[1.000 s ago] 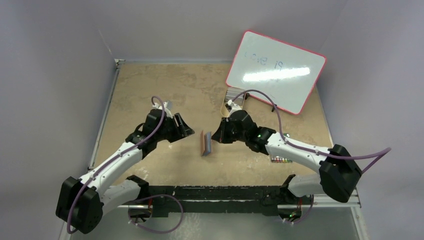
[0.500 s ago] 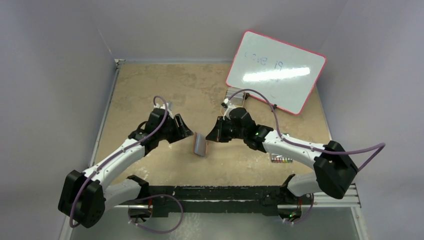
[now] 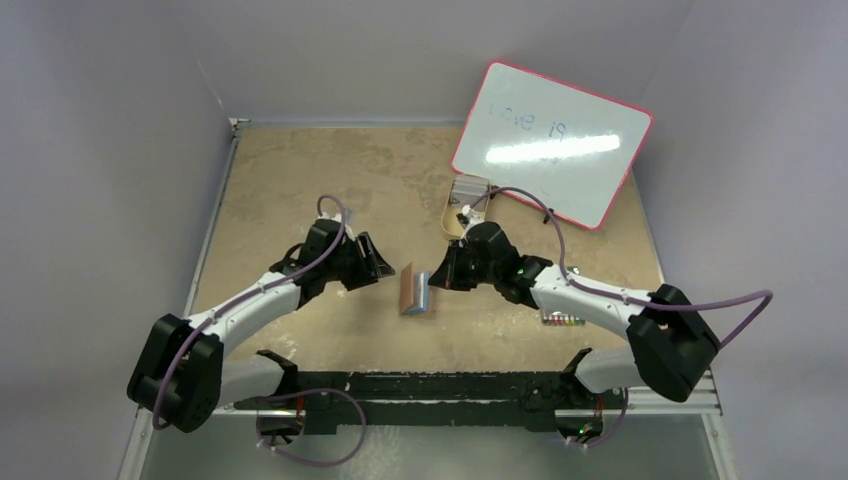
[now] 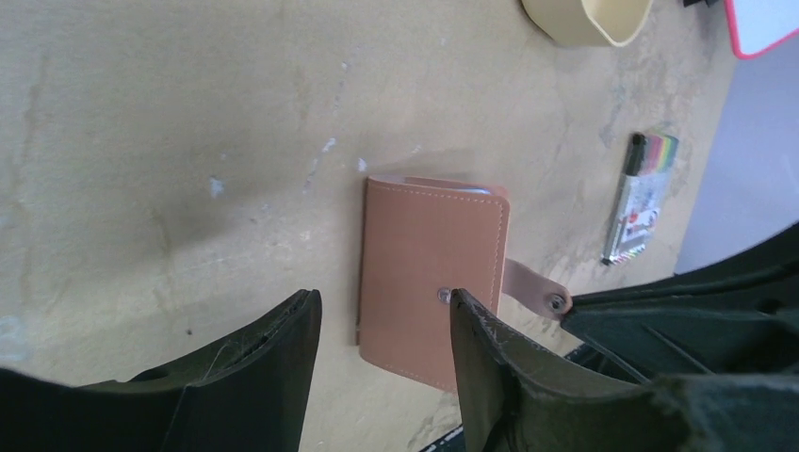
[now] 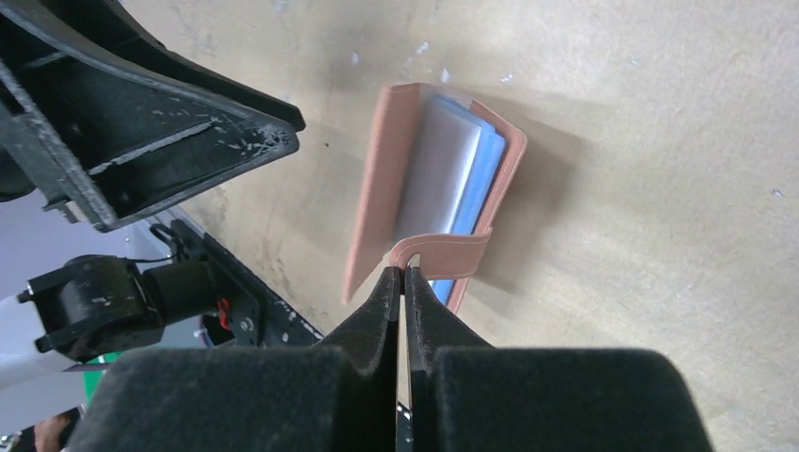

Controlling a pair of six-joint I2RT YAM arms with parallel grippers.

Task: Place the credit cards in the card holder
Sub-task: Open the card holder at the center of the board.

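The card holder (image 3: 409,290), a reddish-brown leather bifold, stands half open on the table between the two arms. A whitish-grey credit card (image 5: 435,174) and a light blue one (image 5: 482,174) sit between its covers. My right gripper (image 5: 403,271) is shut on the holder's snap tab (image 5: 457,252), just right of the holder (image 5: 377,188). My left gripper (image 4: 384,299) hovers open on the holder's left, its fingers pointing at the outer cover (image 4: 429,264) without touching it. The tab's end (image 4: 537,290) reaches toward the right gripper's dark body.
A pink-framed whiteboard (image 3: 550,140) leans at the back right, with a tan oval tray (image 3: 462,205) in front of it. A pack of coloured markers (image 3: 562,320) lies under the right forearm and also shows in the left wrist view (image 4: 641,198).
The left arm has lowered its gripper a little. The holder, held by its tab, shifted left and then back right, and now shows the cards between its covers.
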